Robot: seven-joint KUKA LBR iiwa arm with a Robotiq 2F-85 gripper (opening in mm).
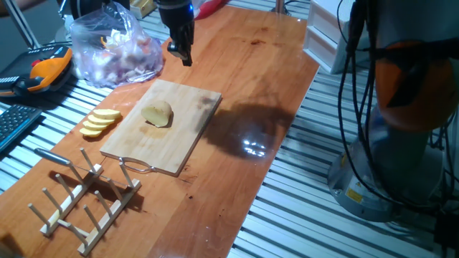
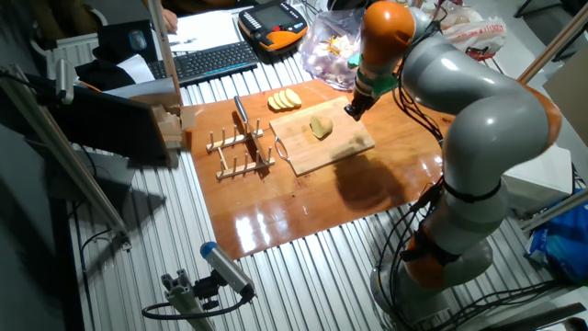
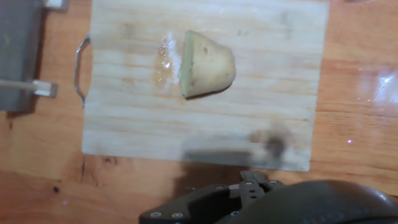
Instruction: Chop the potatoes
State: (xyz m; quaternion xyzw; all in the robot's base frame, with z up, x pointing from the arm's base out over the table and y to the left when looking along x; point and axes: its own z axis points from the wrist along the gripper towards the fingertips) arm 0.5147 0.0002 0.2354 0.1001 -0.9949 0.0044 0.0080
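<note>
Your wooden rack [image 1: 86,197] sits nearest on the glossy table [image 1: 244,86], cutting board [image 1: 179,136] and potato [image 1: 158,114] beyond, gripper [image 1: 182,56] above, fingers shut.

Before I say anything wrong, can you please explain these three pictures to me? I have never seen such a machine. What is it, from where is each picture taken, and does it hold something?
The machine is a robot arm, grey with orange joints, working at a wooden table. Two pictures come from fixed cameras on different sides of the table. The third comes from a camera on the arm's hand, looking straight down.

At the arm's end is its tool, a dark two-finger gripper. It hangs above the table just past the far end of the cutting board. I see nothing in it; the fingers are shut.

On the board lies one piece of potato with a flat cut face. Beside the board are a row of yellow slices, a wooden rack with a knife resting by it, and a plastic bag of reddish pieces.
</note>
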